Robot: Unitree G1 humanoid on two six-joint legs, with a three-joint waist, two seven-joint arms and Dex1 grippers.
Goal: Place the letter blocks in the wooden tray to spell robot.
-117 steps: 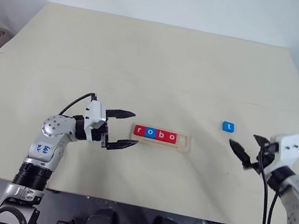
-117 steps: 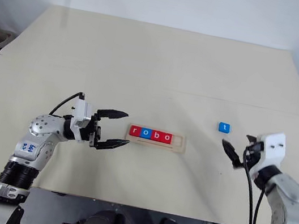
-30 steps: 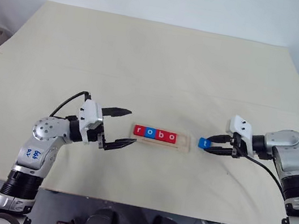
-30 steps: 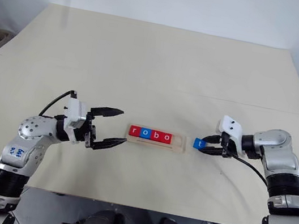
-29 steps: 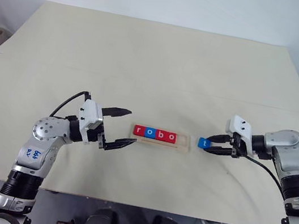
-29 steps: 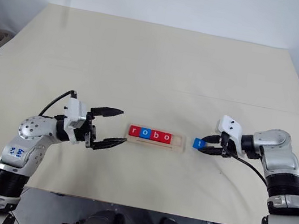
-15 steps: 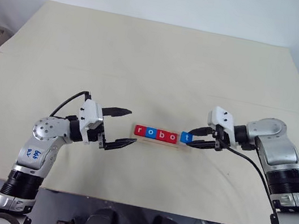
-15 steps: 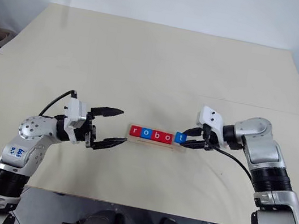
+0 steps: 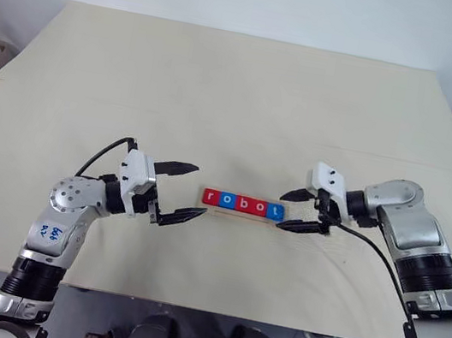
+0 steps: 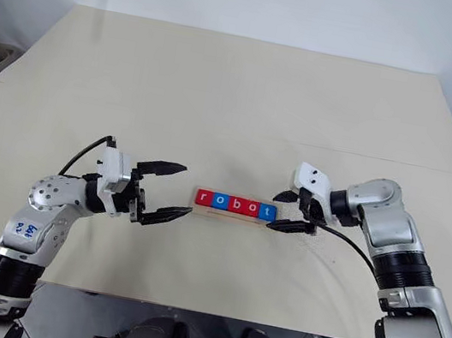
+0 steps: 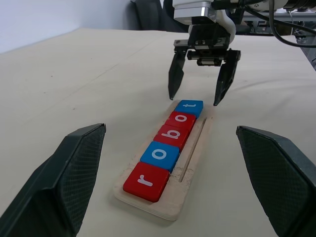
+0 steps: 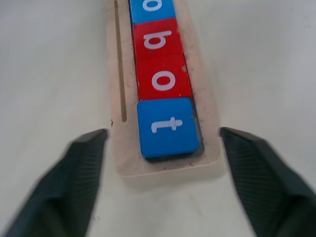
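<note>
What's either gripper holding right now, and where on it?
Nothing. Right gripper is open astride the blue t block, which lies in the wooden tray; left gripper open, empty.

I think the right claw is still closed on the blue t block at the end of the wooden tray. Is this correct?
Not quite. The right claw is open; the blue t block lies released at the end of the wooden tray, between the spread fingers, as the right wrist view shows.

Silver arms, black fingers [image 9: 181, 167], black cables
</note>
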